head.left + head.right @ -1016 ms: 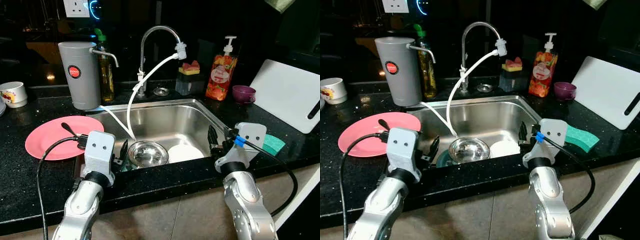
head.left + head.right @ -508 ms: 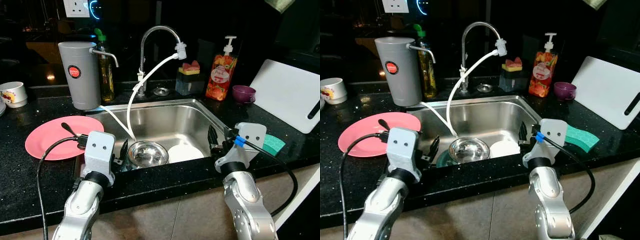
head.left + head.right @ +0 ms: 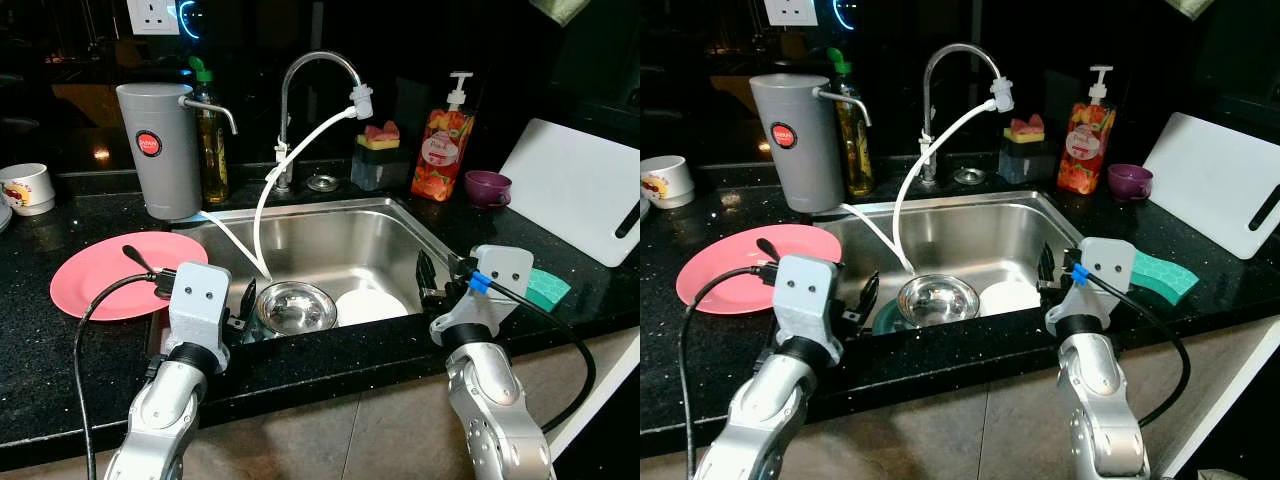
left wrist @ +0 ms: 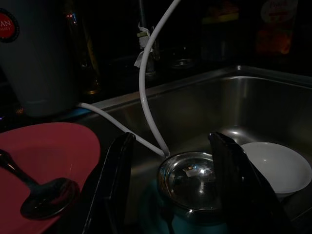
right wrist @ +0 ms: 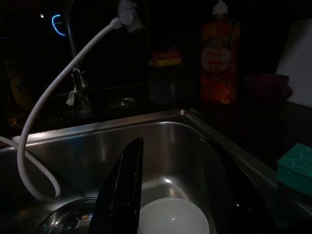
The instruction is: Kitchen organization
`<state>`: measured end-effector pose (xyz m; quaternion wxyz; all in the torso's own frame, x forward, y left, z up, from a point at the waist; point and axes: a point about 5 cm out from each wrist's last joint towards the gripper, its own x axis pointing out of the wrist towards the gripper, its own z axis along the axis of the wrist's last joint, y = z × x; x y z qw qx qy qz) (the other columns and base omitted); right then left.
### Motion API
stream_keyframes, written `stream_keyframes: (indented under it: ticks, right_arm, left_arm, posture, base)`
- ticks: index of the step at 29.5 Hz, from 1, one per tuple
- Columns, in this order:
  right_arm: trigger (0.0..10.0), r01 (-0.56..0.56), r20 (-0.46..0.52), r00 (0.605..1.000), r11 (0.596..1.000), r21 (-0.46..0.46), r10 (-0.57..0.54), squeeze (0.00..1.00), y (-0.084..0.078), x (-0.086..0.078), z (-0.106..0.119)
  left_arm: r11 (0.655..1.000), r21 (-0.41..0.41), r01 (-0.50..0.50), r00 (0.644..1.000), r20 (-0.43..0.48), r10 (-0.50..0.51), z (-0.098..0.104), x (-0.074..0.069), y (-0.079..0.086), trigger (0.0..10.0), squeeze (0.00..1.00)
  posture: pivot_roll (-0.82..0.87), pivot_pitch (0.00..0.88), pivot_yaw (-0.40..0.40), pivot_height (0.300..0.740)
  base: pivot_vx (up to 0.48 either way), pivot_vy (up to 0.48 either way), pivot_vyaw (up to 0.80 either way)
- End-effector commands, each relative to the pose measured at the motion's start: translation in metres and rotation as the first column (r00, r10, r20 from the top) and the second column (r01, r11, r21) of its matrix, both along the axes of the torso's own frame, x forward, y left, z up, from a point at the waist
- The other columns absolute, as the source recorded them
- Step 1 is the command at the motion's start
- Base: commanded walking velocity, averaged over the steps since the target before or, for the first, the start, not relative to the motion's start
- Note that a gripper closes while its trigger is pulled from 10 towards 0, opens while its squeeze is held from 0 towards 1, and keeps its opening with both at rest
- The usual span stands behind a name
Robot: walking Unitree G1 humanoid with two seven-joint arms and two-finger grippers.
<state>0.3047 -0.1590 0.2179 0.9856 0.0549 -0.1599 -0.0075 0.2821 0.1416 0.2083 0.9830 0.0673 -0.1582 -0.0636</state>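
The surface (image 3: 60,370) is black speckled stone with a steel sink (image 3: 330,240) set into its middle; at the left edge stands a white mug (image 3: 25,187) with a printed pattern; between it and the sink lies a pink plate (image 3: 95,285) carrying a dark spoon (image 3: 142,262); along the back edge stand a grey water filter canister (image 3: 158,150), a bottle of yellowish oil (image 3: 211,140), the curved tap (image 3: 300,90), a small holder with sponges (image 3: 379,160), an orange soap pump bottle (image 3: 443,145) and a purple cup (image 3: 487,187); toward the right edge a white cutting board (image 3: 580,190) lies tilted; a green sponge (image 3: 1162,275) sits at the sink's right rim near the front edge.
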Motion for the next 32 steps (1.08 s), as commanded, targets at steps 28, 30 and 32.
stream_keyframes:
  ticks: [28,30,32]
  right_arm:
    - [10.0,0.009,-0.003,1.0,1.0,-0.002,-0.009,0.0,-0.0022,-0.0017,0.0005]
    - [10.0,0.009,-0.003,1.0,1.0,-0.003,-0.009,0.0,-0.0023,-0.0016,0.0006]
    - [10.0,0.008,-0.002,1.0,1.0,-0.003,-0.008,0.0,-0.0023,-0.0016,0.0008]
  left_arm:
    - [1.0,-0.003,0.014,1.0,-0.001,-0.014,-0.0006,0.0014,-0.0038,10.0,0.0]
    - [1.0,-0.003,0.014,1.0,-0.001,-0.014,-0.0007,0.0015,-0.0039,10.0,0.0]
    - [1.0,-0.003,0.014,1.0,-0.001,-0.014,-0.0007,0.0015,-0.0039,10.0,0.0]
  posture:
    - [0.1,0.055,-0.055,0.74]
    - [0.1,0.055,-0.055,0.74]
    - [0.1,0.055,-0.055,0.74]
  base:
    - [0.0,0.0,0.0]
    - [0.0,0.0,0.0]
    - [0.0,0.0,0.0]
